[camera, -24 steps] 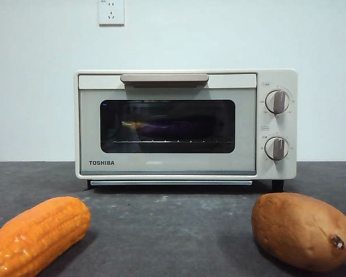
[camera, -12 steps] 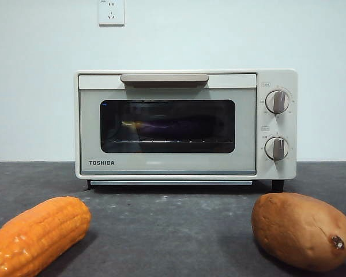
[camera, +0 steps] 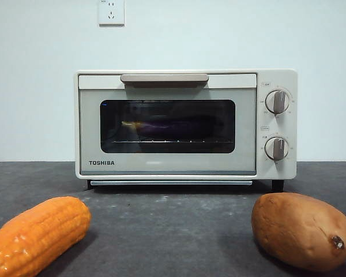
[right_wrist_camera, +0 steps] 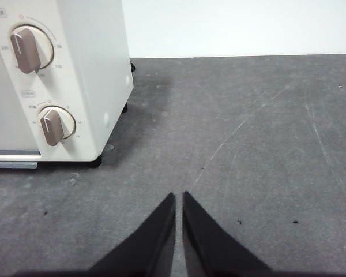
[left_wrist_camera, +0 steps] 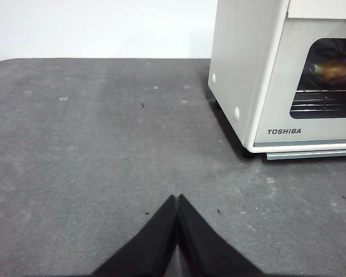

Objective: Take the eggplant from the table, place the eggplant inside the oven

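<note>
Both arms sit low and back from the action; the left pincer [left_wrist_camera: 176,199] hangs a hand's width above bare counter [left_wrist_camera: 92,150], its two black jaws pressed together tip to tip and pinching nothing; it points across the counter with the oven [left_wrist_camera: 259,75] off to its right, well apart from it; the right pincer [right_wrist_camera: 179,196] mirrors that pose on the other side, jaws all but touching with only a hairline slit between them, nothing held, the oven's knob side to its left; neither pincer shows in the front view.

And the eggplant [camera: 173,126] is in; it lies lengthwise on the wire rack [camera: 173,140] behind the dark glass door [camera: 167,127], its yellowish-green stem end toward the left, the purple body running right; the left wrist view catches just that pale stem end through the window; the door is shut flush, the bar handle [camera: 164,78] across the top, two round knobs [camera: 277,101] stacked on the right panel.

On the near side of the counter, an orange corn cob [camera: 37,234] lies at the left, angled with its far end toward the oven; a brown tuber [camera: 303,229] sits at the right; both are well clear of the door, with open counter between them; a white wall socket [camera: 111,11] sits high above the oven.
</note>
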